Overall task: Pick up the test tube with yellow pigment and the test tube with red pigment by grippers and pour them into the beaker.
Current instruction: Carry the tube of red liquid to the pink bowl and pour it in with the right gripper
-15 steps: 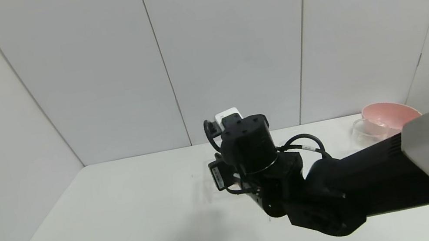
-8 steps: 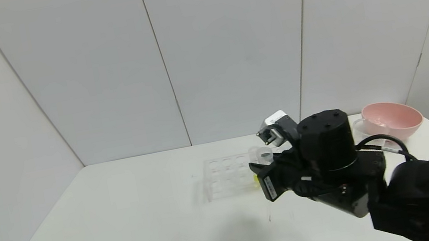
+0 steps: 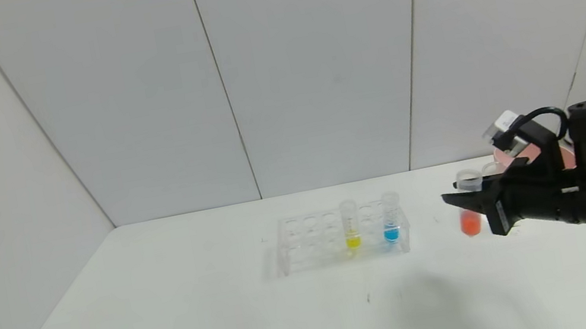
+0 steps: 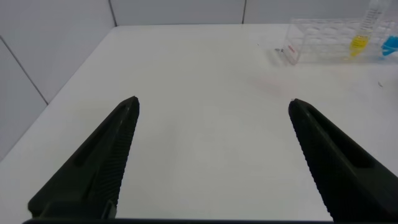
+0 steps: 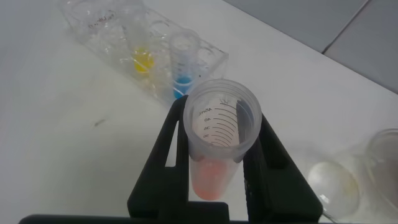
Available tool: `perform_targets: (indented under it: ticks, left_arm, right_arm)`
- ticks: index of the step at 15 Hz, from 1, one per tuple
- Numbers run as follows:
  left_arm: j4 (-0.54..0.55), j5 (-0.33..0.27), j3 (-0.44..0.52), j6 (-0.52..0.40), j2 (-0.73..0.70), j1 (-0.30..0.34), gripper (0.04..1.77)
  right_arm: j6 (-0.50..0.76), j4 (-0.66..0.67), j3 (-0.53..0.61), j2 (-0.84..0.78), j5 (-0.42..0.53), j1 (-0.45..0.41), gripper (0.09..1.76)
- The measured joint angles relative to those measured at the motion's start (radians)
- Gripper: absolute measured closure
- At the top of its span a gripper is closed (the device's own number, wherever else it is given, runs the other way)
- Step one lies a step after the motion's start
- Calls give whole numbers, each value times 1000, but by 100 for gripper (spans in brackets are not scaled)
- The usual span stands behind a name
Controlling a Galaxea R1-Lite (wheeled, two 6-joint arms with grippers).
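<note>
- Reading only printed graduation lines on the test tube with red pigment (image 5: 219, 140), with tiny numbers beside them, too small to make out for sure in the right wrist view.
- Spotting a small red mark on the end wall of the clear rack (image 4: 290, 51), unreadable.
- Right gripper (image 3: 465, 200) pinching the test tube with red pigment (image 3: 469, 210) between its two black fingers (image 5: 166, 155), one pressing each side of the tube, just below the open rim.
- Hanging roughly upright, red liquid sitting in the rounded bottom below the fingers, off the surface (image 3: 175, 318) and well to the right of the rack (image 3: 342, 235).
- Test tube with yellow pigment (image 3: 350, 224) standing upright in the rack, next to the tube with blue liquid (image 3: 391, 216), both well apart from the right gripper.
- Beaker (image 5: 334, 185) sitting on the surface just past the held tube, near the pink bowl (image 3: 532, 153) at the far right; mostly hidden behind the gripper in the head view.
- Left gripper (image 4: 211, 155) hovering well above the surface with fingers (image 4: 99, 162) spread wide, gripping nothing, rack far ahead of it.
</note>
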Motion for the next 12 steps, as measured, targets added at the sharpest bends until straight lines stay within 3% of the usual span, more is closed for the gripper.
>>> perform_targets:
  ticks: [6, 12]
  left_arm:
    - [0, 0, 0, 0, 0, 0, 9]
    - [0, 0, 0, 0, 0, 0, 9]
  right_arm:
    - [-183, 287, -108, -36, 234, -245, 129]
    - [-394, 574, -343, 10, 286, -422, 129]
